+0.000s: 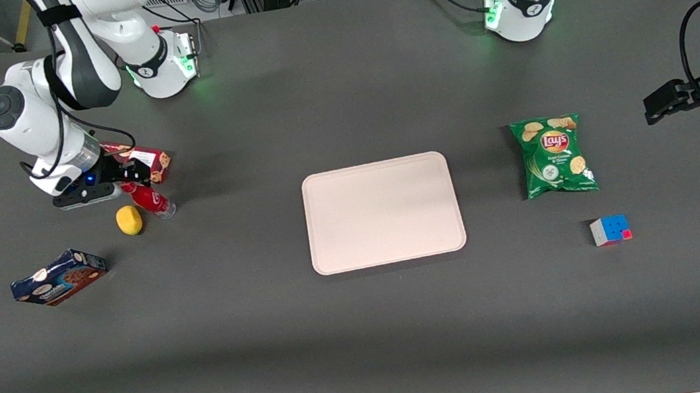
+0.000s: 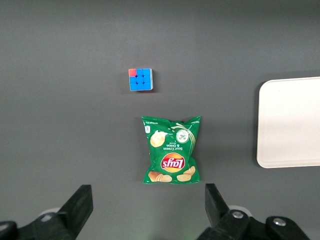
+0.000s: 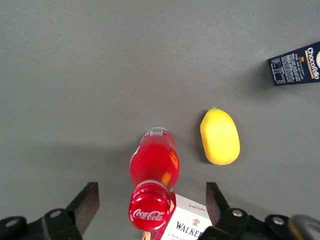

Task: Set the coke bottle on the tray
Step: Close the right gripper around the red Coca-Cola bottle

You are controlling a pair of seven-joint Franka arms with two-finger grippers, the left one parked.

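1. Coke bottle (image 3: 152, 172) standing on table (image 1: 367, 329), red cap up, between spread fingers of gripper (image 3: 150, 210).
2. Lemon (image 3: 219, 136) just beside; Walkers cookie box (image 3: 187, 220) close by.
3. Tray (image 1: 383, 212) well apart, bare; Chocolatito box (image 1: 58, 277) near lemon.

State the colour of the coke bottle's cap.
Red with white lettering, clearest in the right wrist view: coke bottle, directly below the open gripper.

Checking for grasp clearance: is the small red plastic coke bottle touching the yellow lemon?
Apart. The right wrist view shows bare table between the coke bottle and the lemon; the open gripper hovers above the bottle.
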